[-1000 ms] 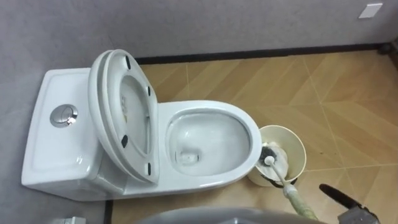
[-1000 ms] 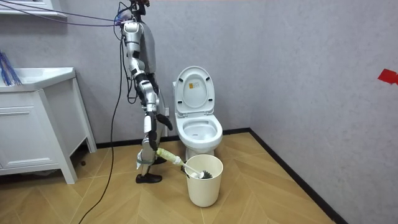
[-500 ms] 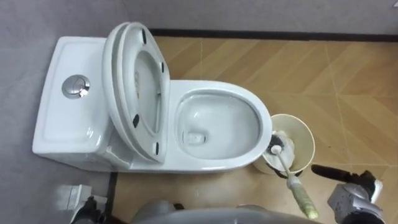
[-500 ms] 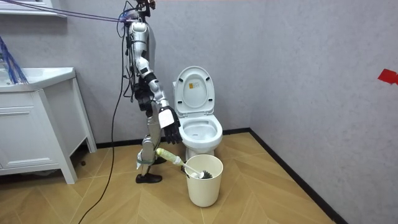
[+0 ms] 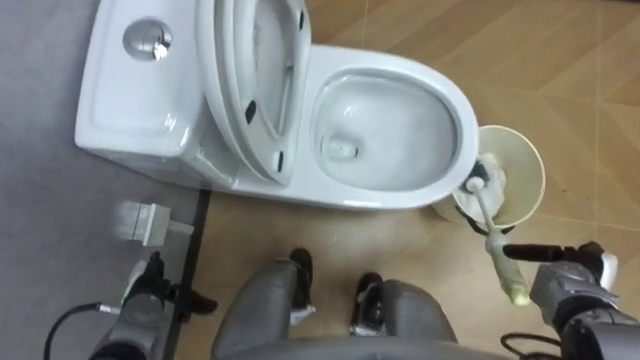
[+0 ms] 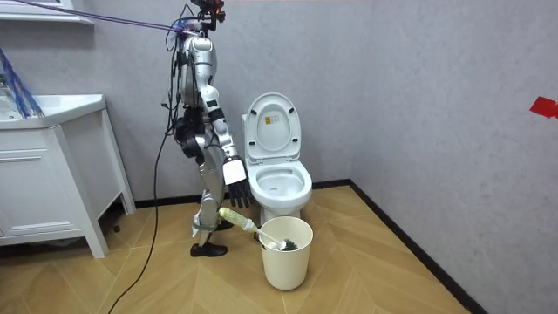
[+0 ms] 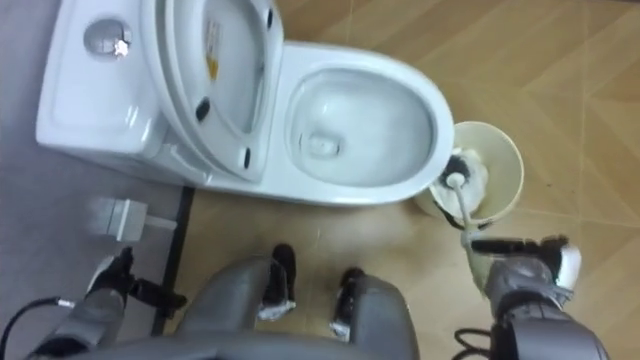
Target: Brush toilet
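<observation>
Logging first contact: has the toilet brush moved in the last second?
No. In the room view the toilet brush leans out of the bucket toward the room view's left, exactly as before.

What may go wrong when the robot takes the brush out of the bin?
The pale-handled toilet brush leans in the round cream plastic bin; a sideways pull may tip the bin. The open right hand is near the handle's end, so its fingers may slip off.

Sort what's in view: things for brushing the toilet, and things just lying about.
For the job: toilet, toilet brush, cream bucket holding it, right hand near its handle.
Lying about: white cabinet, small white box on the wall.
</observation>
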Available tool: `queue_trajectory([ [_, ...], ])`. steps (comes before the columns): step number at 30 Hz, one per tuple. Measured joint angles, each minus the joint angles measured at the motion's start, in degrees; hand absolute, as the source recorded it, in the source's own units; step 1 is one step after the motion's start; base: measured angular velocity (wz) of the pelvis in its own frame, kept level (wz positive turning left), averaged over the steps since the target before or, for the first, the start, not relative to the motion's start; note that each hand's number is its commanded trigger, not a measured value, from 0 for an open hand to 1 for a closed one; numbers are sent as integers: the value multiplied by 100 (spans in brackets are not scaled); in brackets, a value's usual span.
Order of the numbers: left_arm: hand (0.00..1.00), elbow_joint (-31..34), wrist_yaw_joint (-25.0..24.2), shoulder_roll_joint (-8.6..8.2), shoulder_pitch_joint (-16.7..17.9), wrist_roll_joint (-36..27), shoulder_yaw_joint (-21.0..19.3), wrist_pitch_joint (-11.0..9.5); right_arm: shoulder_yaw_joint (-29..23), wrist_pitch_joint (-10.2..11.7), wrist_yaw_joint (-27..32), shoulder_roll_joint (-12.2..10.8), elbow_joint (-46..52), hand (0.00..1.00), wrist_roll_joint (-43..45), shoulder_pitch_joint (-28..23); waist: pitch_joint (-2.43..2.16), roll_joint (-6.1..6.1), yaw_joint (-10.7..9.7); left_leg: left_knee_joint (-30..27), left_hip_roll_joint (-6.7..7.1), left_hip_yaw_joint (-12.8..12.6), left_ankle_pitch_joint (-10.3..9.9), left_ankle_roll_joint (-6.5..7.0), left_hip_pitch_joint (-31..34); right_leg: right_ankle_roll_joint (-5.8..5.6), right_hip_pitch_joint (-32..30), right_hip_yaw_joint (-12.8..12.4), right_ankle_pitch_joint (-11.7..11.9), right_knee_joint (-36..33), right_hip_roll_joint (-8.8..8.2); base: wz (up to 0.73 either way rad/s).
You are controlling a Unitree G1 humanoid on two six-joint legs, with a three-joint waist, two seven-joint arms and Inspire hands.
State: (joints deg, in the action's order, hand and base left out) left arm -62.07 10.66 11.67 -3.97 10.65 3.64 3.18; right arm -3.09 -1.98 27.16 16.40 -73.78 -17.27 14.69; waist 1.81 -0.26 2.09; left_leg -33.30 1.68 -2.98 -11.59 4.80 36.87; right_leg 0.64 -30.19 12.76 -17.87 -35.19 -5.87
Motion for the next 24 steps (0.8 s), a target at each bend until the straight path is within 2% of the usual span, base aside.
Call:
queue_trajectory([
  [3,0,31,37,4,-197,-290,170,-122,237,2,-51,9,-4,0,4,107,22,29,5,-168,11,11,54,23,409,-1,-429,-15,-26,-243,-26,4],
  [7,0,80,181,17,-258,-596,367,-188,435,2,-58,72,20,0,-28,156,25,54,8,-249,45,8,130,36,809,10,-883,-19,-34,-449,-84,3],
  [15,0,268,489,84,-269,-909,573,-201,580,7,-115,245,45,0,-78,235,27,84,40,-275,112,16,269,32,1491,74,-1635,3,-32,-706,-198,5],
  [19,0,415,495,103,-296,-1127,589,-244,643,10,-116,269,93,0,-75,272,28,138,62,-445,117,41,252,32,1748,99,-1845,45,-128,-880,-235,12],
  [21,0,472,508,103,-433,-1195,787,-247,759,9,-112,375,173,0,-104,298,45,175,156,-561,130,14,245,38,1972,126,-2094,29,-172,-1073,-289,6],
  [24,0,478,504,102,-483,-1472,860,-315,874,9,-116,424,237,0,-85,416,59,213,146,-782,170,-8,194,33,2173,156,-2333,11,-285,-1390,-382,5],
])
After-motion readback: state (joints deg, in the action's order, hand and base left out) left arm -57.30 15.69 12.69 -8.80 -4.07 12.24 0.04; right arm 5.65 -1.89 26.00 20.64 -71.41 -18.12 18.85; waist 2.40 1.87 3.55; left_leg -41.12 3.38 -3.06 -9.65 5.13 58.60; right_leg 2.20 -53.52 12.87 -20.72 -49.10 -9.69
